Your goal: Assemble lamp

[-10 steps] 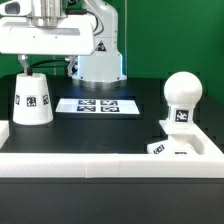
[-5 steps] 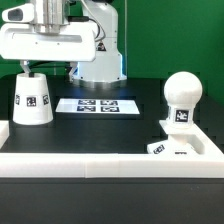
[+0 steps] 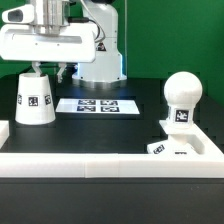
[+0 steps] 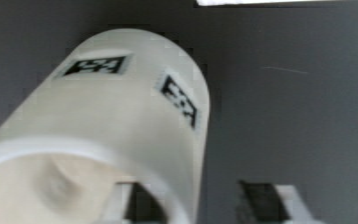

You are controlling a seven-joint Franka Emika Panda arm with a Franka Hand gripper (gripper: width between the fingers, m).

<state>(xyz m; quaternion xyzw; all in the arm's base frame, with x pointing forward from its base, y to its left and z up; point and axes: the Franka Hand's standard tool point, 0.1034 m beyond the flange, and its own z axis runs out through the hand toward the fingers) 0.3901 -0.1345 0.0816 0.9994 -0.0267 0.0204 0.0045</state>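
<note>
The white cone shade (image 3: 33, 98) stands at the exterior view's left, tags facing out. My gripper (image 3: 48, 70) hangs just above its top, closing, fingers pointing down. In the wrist view the shade (image 4: 105, 120) fills about half the frame. One finger (image 4: 149, 202) is inside the shade's open top and the other is outside it, over the dark table. Nothing is held in the gripper (image 4: 208, 205). The ball bulb (image 3: 182, 92) stands upright on its short stem at the exterior view's right. The blocky base (image 3: 170, 148) is right at its foot; I cannot tell whether they are joined.
The marker board (image 3: 98, 105) lies flat on the dark table between the shade and the bulb. A white raised wall (image 3: 100, 162) runs along the front and turns up both sides. The arm's white pedestal (image 3: 98, 62) stands behind.
My gripper has come down a little, so one finger now sits inside the shade's top. The shade has shifted slightly right; the bulb and base have not moved.
</note>
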